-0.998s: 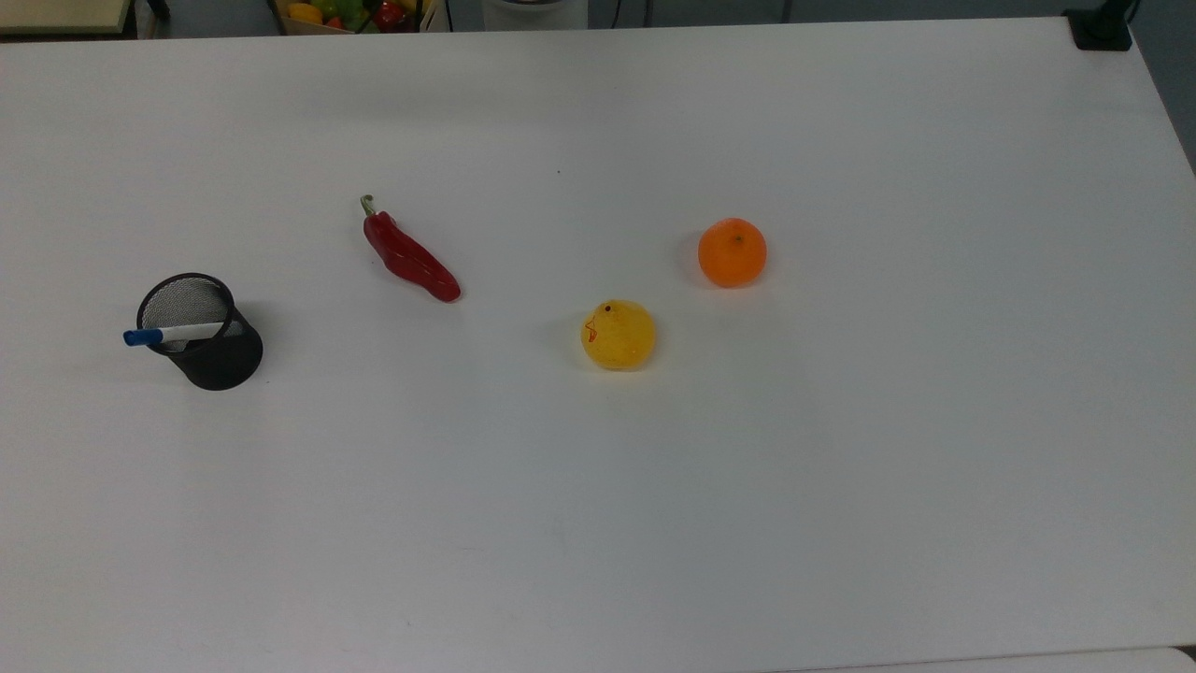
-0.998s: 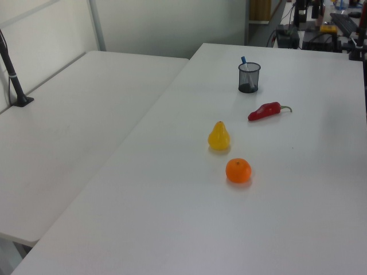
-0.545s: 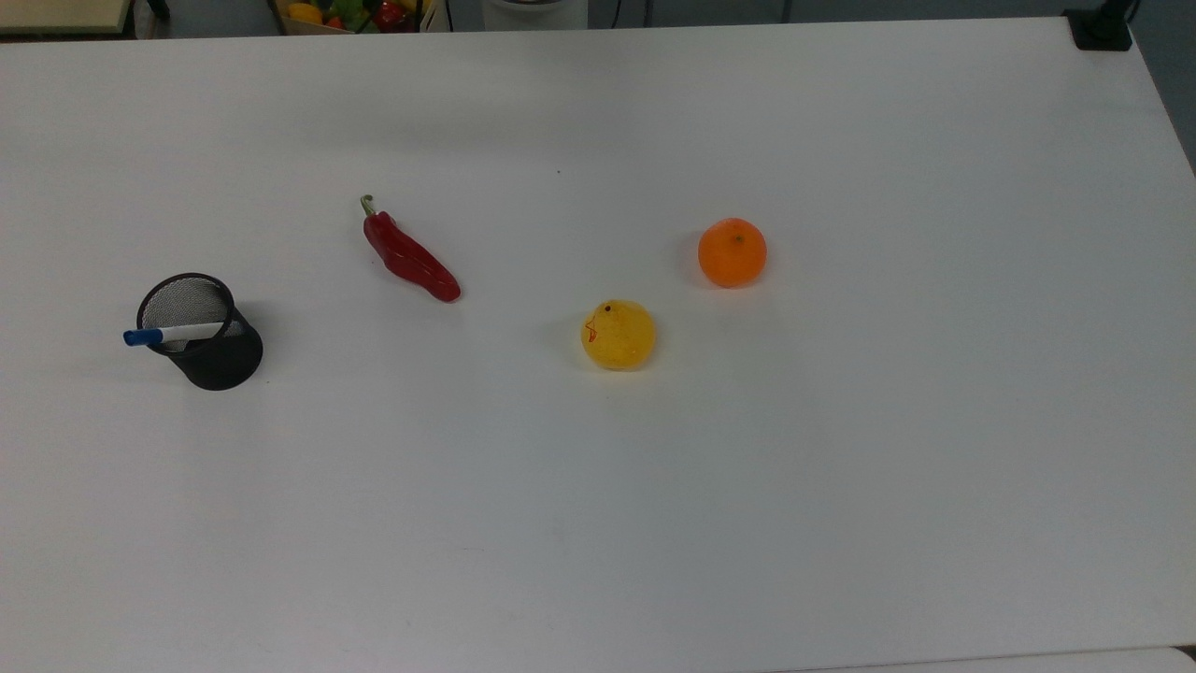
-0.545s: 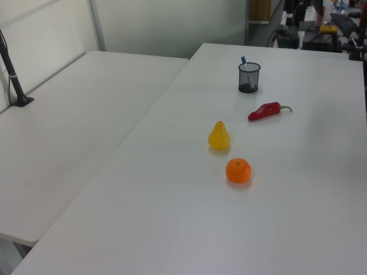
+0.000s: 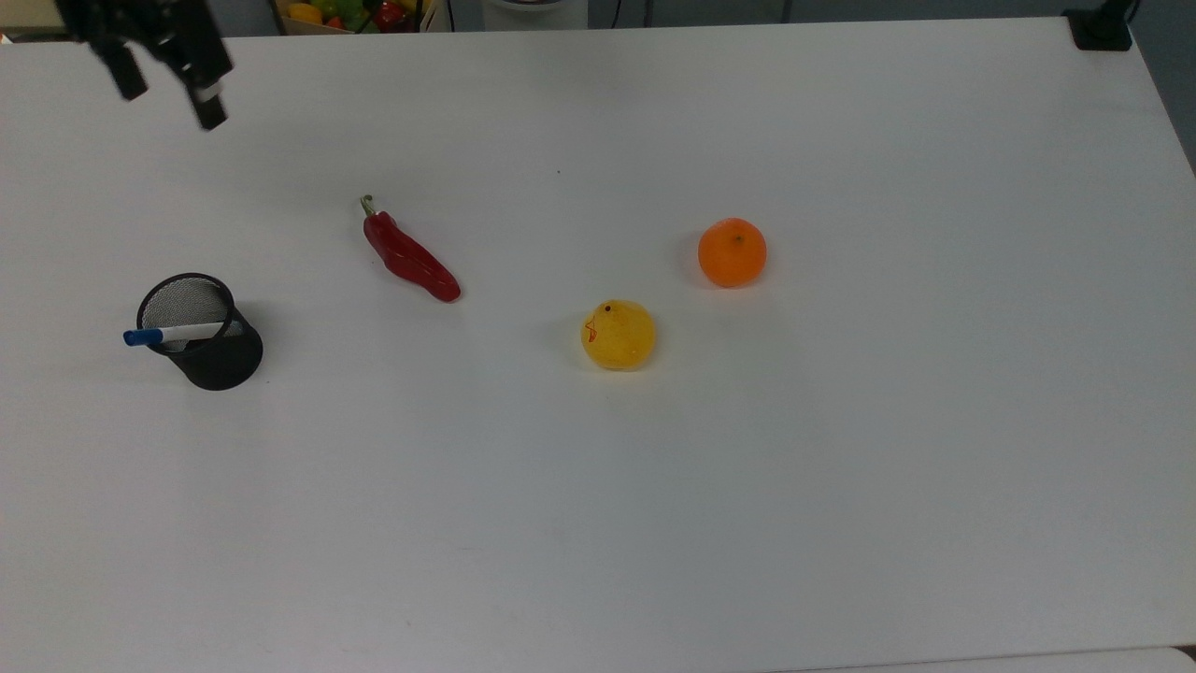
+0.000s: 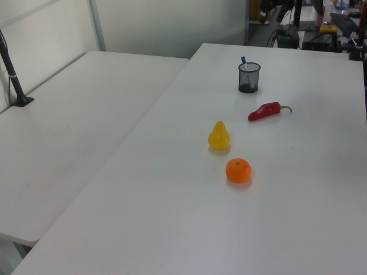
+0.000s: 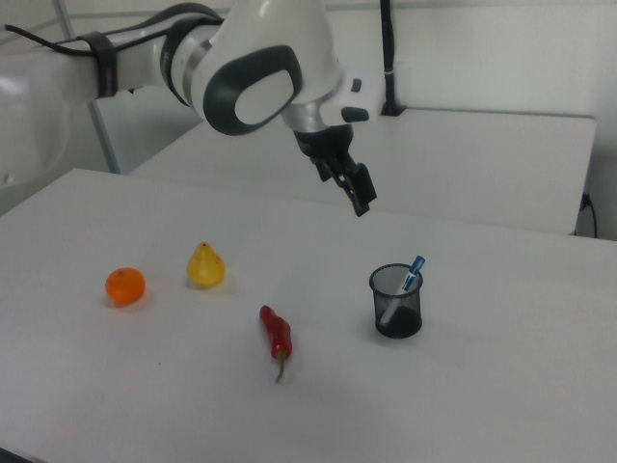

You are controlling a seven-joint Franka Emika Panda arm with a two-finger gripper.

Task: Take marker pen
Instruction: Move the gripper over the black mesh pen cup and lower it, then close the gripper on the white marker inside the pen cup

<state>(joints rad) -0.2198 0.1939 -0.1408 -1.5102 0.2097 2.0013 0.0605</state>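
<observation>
One marker pen [image 5: 173, 333] leans in the mesh cup [image 5: 207, 341], cap up. Gripper [image 5: 168, 98], parted and empty, hangs well apart; recommend descending over the cap, clear of the rim.

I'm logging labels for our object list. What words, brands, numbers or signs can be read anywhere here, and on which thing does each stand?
No readable text anywhere.
Marker pen in the black mesh cup: white barrel and blue cap, no print legible.
Yellow pear: small red mark in the top view, a squiggle, not letters.
Red chilli, orange, table, robot arm and hand: no lettering seen.
</observation>
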